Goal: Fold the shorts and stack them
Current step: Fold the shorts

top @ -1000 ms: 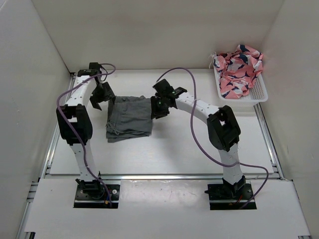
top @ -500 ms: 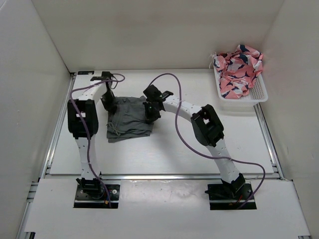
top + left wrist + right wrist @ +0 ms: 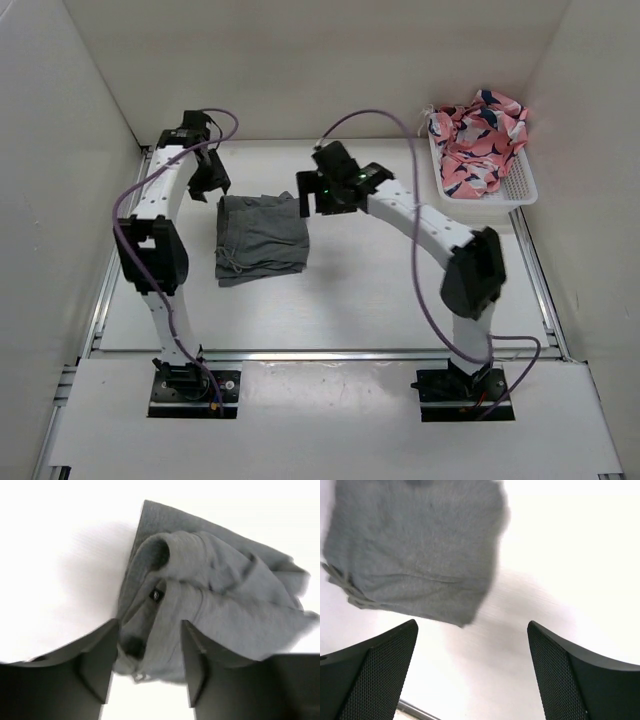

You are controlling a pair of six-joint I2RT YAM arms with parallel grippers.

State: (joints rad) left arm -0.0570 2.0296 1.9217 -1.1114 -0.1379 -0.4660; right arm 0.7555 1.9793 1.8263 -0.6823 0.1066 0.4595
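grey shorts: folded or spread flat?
Folded. The shorts lie as a compact rectangle, with layers doubled over in the left wrist view. Left gripper and right gripper are open, neither gripping the cloth.

White basket [image 3: 520,188] at the far right corner of the white worktop [image 3: 340,290], holding crumpled pink cloth [image 3: 478,138] with dark and white markings.

Folded shorts [image 3: 420,550] on the tabletop [image 3: 570,555]
The right pincer [image 3: 472,630] hangs beside their corner, fingers spread wide, holding nothing.
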